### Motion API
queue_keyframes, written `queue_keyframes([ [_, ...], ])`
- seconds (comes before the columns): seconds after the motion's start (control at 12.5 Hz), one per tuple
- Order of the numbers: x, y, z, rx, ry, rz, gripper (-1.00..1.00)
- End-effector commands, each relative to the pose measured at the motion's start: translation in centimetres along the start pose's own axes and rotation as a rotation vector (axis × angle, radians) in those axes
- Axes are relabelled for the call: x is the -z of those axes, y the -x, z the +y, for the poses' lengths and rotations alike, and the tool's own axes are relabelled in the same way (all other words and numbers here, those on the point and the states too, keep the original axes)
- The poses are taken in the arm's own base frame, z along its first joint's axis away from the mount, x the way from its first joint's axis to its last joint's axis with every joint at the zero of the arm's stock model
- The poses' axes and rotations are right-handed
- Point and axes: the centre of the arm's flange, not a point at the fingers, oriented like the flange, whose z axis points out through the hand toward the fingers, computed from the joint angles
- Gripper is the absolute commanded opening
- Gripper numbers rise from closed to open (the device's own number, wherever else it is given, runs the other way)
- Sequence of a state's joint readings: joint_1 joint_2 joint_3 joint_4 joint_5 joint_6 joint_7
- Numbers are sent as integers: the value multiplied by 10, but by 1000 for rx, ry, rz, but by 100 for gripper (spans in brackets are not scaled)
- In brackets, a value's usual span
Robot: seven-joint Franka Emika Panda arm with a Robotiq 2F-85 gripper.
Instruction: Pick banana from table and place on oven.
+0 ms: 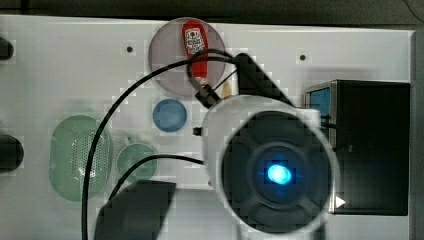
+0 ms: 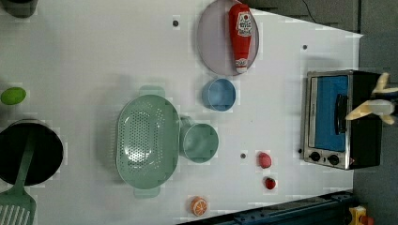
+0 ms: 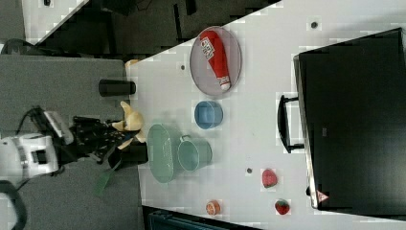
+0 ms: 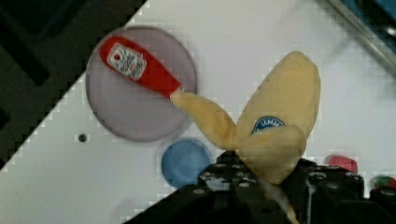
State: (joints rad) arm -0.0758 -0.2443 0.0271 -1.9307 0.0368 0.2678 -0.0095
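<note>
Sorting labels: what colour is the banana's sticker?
Blue with white lettering, on the pale yellow banana; wrist view.

White table point(image 2: 94, 47), few dark holes. Left view: grey plate point(image 2: 213, 51) top centre; blue bowl point(image 2: 219, 94) just below it; green colander point(image 2: 148, 141) centre, green cup point(image 2: 200, 142) touching its right side. Oven point(image 2: 335, 119) at right edge. Two red fruits point(image 2: 264, 160) lower right of centre, orange slice point(image 2: 199, 206) at bottom edge. Lime point(image 2: 12, 95) far left; black pot point(image 2: 28, 152) lower left.
</note>
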Motion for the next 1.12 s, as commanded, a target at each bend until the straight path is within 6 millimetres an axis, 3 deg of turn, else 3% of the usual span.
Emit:
queue_keyframes([
  [0.08,-54,-86,95,-143,114,-94,-53],
  [0.32,-78,-148,165,-91,146,-96,-53],
  [0.56,-106,-203,211,-5,168,-36,-53],
  [0.88,-148,-240,247,67,247,-51,-53],
  [0.96,-157,-245,252,73,261,-53,-44],
  [1.12,-167,-251,254,113,271,-36,-1],
])
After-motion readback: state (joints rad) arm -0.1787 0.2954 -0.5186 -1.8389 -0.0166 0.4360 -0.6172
